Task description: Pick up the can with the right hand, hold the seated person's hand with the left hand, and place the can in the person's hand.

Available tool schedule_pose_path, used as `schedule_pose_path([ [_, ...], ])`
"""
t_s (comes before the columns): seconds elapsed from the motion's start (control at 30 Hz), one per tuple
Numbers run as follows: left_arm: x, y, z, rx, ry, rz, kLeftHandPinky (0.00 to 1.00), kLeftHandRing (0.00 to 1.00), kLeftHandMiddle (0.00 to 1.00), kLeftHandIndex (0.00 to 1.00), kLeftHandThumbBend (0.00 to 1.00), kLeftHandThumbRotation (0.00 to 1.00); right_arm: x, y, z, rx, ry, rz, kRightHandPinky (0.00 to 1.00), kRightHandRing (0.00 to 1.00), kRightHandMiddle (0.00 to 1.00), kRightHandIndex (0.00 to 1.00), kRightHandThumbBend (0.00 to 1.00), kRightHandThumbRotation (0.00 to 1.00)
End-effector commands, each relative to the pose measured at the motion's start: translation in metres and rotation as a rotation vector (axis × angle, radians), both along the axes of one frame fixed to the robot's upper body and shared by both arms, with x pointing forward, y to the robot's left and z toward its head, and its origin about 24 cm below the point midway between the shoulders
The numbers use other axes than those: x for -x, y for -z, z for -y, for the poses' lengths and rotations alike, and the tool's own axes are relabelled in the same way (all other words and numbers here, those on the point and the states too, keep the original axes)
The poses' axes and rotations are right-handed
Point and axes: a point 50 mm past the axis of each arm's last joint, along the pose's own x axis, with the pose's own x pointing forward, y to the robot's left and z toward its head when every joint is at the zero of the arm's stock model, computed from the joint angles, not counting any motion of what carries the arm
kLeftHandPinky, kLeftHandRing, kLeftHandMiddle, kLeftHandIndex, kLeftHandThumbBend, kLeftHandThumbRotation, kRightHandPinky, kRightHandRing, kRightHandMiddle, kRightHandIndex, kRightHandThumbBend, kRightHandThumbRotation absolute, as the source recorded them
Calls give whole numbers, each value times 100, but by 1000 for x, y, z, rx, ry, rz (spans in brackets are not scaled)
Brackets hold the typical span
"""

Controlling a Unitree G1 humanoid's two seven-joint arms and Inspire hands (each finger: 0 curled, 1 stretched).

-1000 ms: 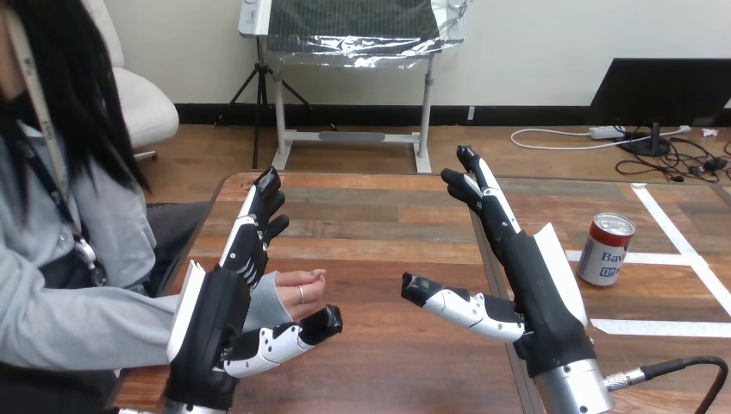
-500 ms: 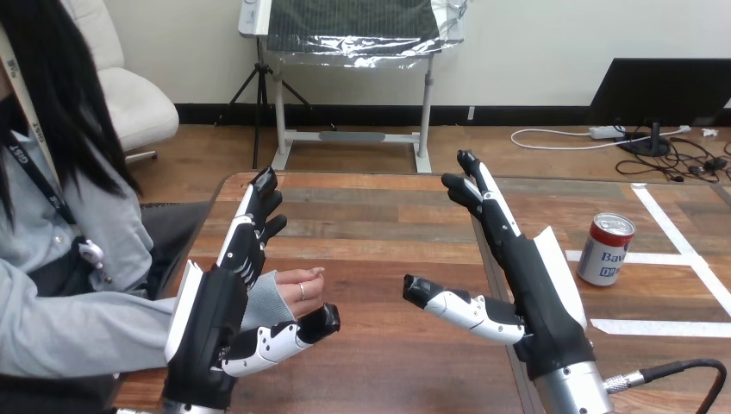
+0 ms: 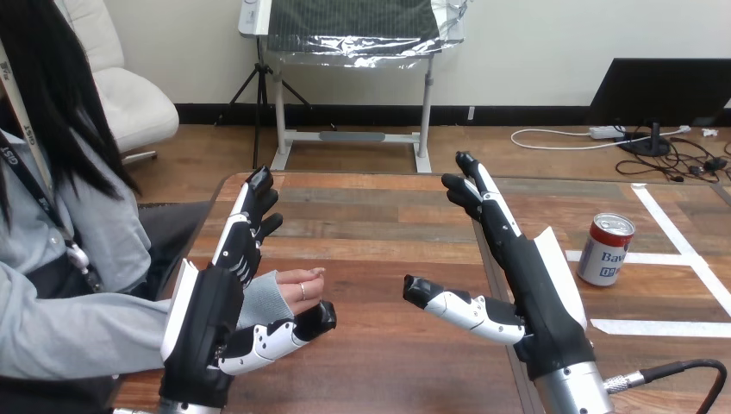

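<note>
A red and white can (image 3: 605,249) stands upright on the table at the right. My right hand (image 3: 526,276) is raised over the middle of the table, left of the can and apart from it, open with straight fingers and the thumb spread. My left hand (image 3: 215,319) is raised at the left, open, fingers straight and thumb out. The person's hand (image 3: 293,287) rests on the table just behind my left palm, between its fingers and thumb; my fingers are not curled round it.
The wooden table (image 3: 379,241) carries white tape lines (image 3: 664,259) at the right, around the can. The person sits at the left side, a grey sleeve (image 3: 78,328) reaching onto the table. A black cable (image 3: 681,371) runs from my right forearm.
My left hand has shifted slightly left. The right hand and the can have stayed put. The person's hand has barely moved.
</note>
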Motion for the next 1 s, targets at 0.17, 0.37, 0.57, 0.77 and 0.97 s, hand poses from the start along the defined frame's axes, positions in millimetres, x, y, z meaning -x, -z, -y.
schedule_pose_path([
  [0.17, -15, -14, 5, 15, 14, 76, 91, 96, 97, 97, 100, 53, -13, -20, 1, -19, 12, 99, 90, 90, 92, 98, 100, 60],
  [0.37, -15, -14, 5, 18, 16, 75, 91, 96, 97, 96, 100, 52, -15, -21, 3, -16, 16, 111, 89, 90, 92, 97, 100, 59],
  [0.57, -15, -14, 5, 16, 17, 75, 89, 95, 96, 96, 100, 52, -18, -23, 7, -15, 31, 133, 87, 90, 92, 96, 100, 57],
  [0.77, -16, -13, 4, 11, 17, 72, 87, 94, 96, 96, 100, 53, -22, -27, 12, -10, 57, 160, 84, 88, 91, 95, 100, 57],
  [0.97, -16, -13, 4, 13, 15, 70, 87, 93, 96, 95, 100, 53, -27, -32, 19, -12, 84, 201, 81, 87, 91, 95, 100, 57],
])
